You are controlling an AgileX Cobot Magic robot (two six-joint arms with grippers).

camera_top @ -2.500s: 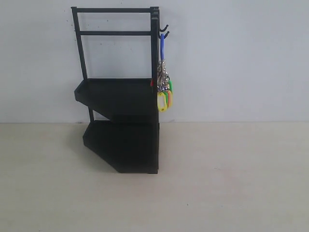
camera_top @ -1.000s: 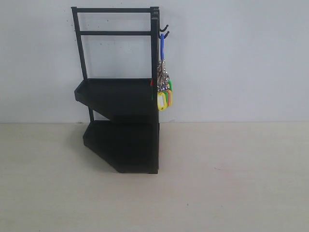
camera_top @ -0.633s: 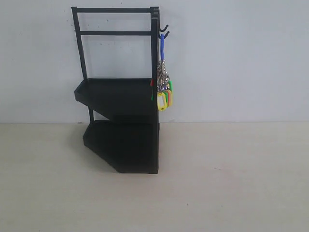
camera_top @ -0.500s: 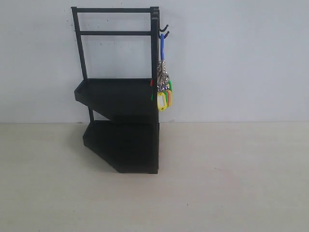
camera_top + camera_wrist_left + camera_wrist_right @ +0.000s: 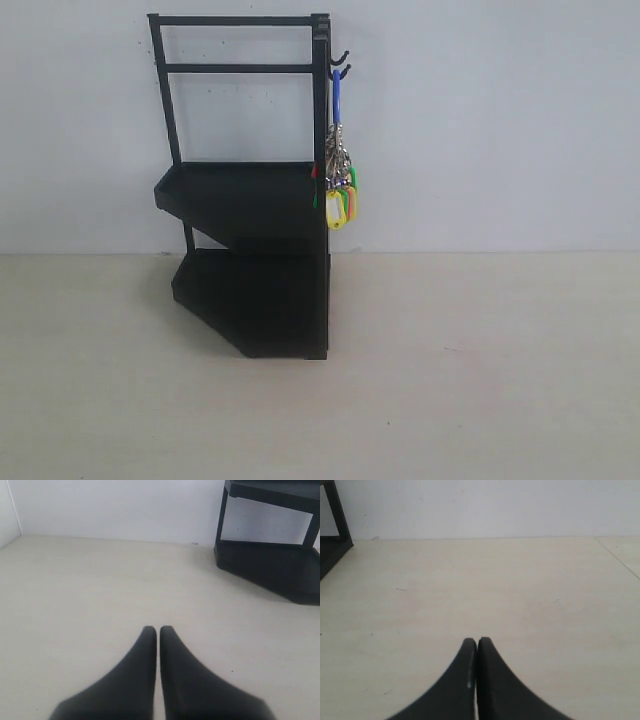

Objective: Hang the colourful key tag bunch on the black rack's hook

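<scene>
The black rack (image 5: 255, 200) stands upright against the white wall in the exterior view. The colourful key tag bunch (image 5: 340, 195) hangs by its blue sleeve from a small hook (image 5: 341, 68) at the rack's upper right corner, tags dangling beside the upper tray. Neither arm shows in the exterior view. My left gripper (image 5: 158, 629) is shut and empty over the pale table, with the rack's lower part (image 5: 270, 560) far ahead. My right gripper (image 5: 477, 641) is shut and empty too, with a rack leg (image 5: 335, 525) at the view's edge.
The pale beige table (image 5: 480, 380) stretches in front of and beside the rack. A white wall (image 5: 500, 120) rises directly behind the rack. A table seam (image 5: 620, 555) shows in the right wrist view.
</scene>
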